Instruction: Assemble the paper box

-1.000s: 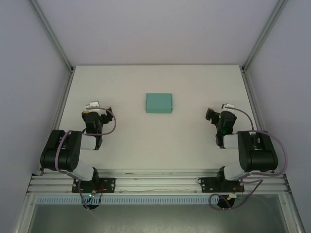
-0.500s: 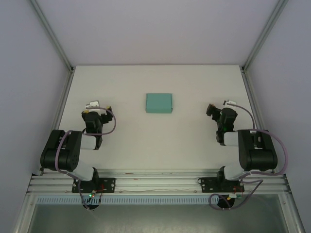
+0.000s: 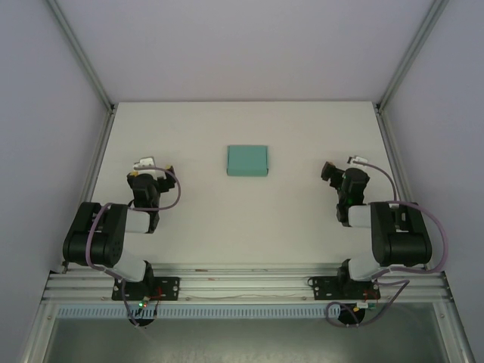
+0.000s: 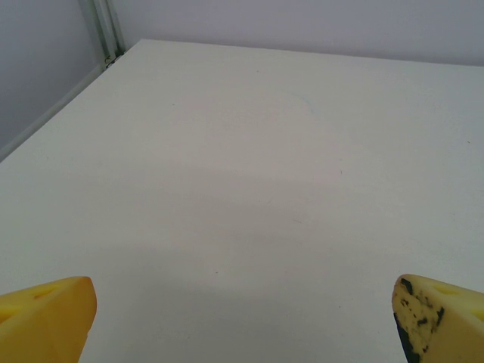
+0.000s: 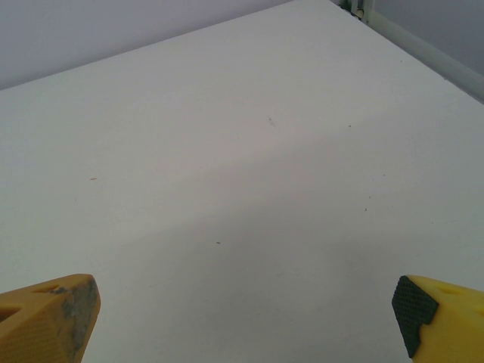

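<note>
The paper box (image 3: 247, 160) is a small teal-green rectangle lying on the white table (image 3: 242, 219) in the top view, at mid-depth between the two arms. My left gripper (image 3: 151, 168) is folded back near its base, well to the left of the box and nearer the front. My right gripper (image 3: 333, 174) rests to the right of the box. In the left wrist view, the yellow fingertips (image 4: 45, 318) stand far apart over bare table. The right wrist view shows yellow fingertips (image 5: 49, 314) equally wide apart. Both grippers are open and hold nothing.
Grey walls enclose the table on the left, back and right, with metal frame posts (image 3: 83, 60) at the back corners. A corner post (image 4: 106, 34) appears in the left wrist view. An aluminium rail (image 3: 242, 283) carries both arm bases at the near edge.
The right gripper turned slightly between one second and half a second ago, then held still. The left arm and the box have not moved.
</note>
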